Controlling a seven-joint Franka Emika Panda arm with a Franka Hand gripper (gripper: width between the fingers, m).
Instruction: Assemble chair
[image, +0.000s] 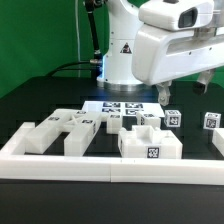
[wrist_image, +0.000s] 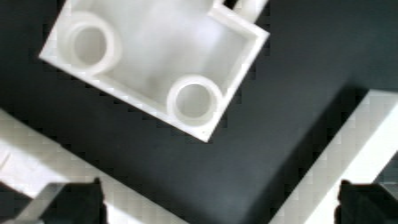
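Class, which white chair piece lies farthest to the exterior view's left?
The low block ending the row; all other pieces sit toward that view's right.

Chunky white chair pieces (image: 85, 135) are laid in a row across the exterior view's lower left. A blocky piece (image: 150, 140) bearing a square tag is set at lower centre. Two small tagged blocks (image: 173, 118) are stood at mid right. A flat panel (wrist_image: 151, 60) with two round rings is shown in the wrist view.

No actual words or numbers are readable anywhere. There's a little triangular warning sticker (image: 124, 47) on the robot's base (image: 113, 66). Coded black-and-white square tags (image: 153, 152) sit on the chair pieces (image: 138, 141) and on the marker board (image: 108, 105).
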